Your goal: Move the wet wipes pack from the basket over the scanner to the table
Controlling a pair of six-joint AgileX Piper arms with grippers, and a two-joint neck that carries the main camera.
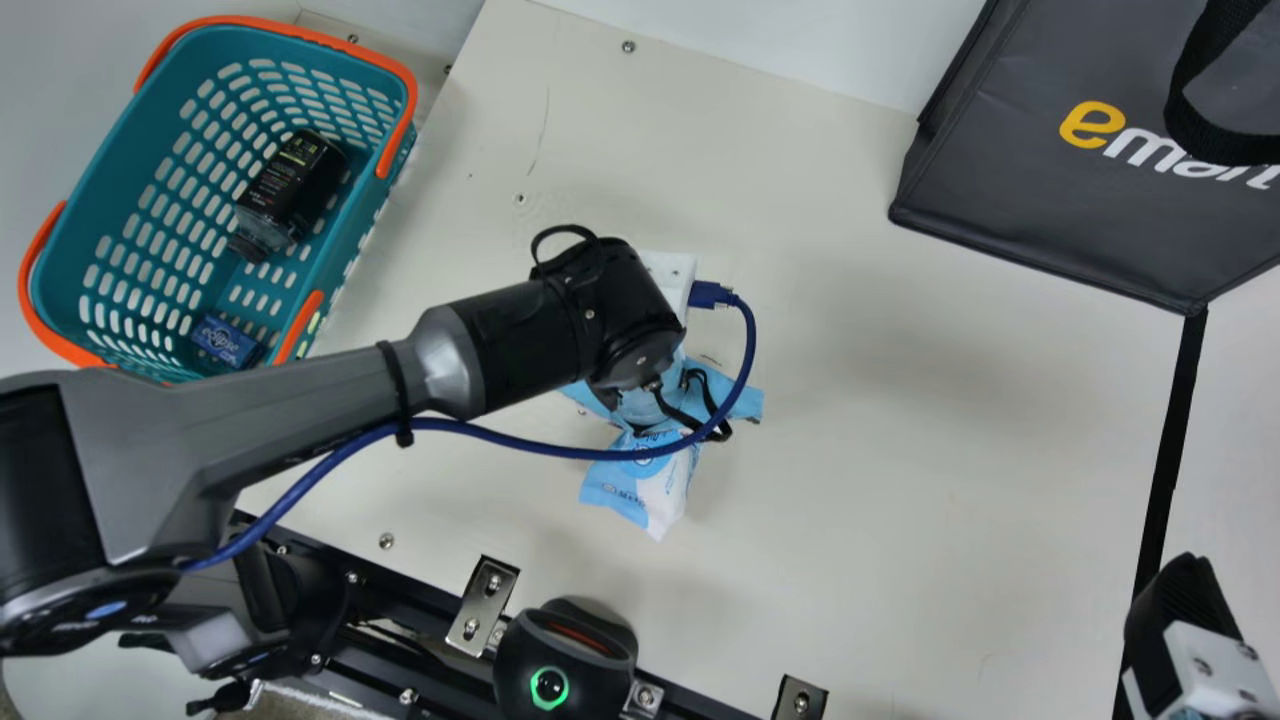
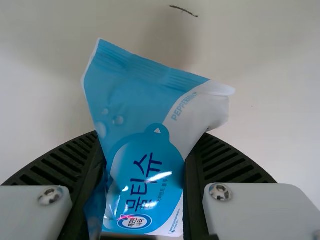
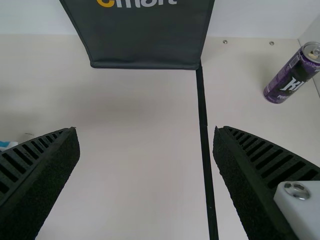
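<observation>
Across our bench [image 1: 900, 480] we have a dark bag [image 1: 1010, 190] at the far right, a teal basket [image 1: 130, 165] at the left, our right claw [image 1: 1182, 600] released, our left claw [image 1: 640, 405] grasping the wet wipes pack [image 1: 645, 490] over the bench

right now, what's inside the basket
The basket holds a black bottle and a small blue pack. Whatever is directly beneath them is covered, so I can't tell.

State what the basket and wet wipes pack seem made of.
The basket looks like moulded plastic with a soft sheen, going by its evenly slotted walls. The wet wipes pack seems to be thin, glossy film, probably plastic: it creases, catches glare and has a crimped edge.
</observation>
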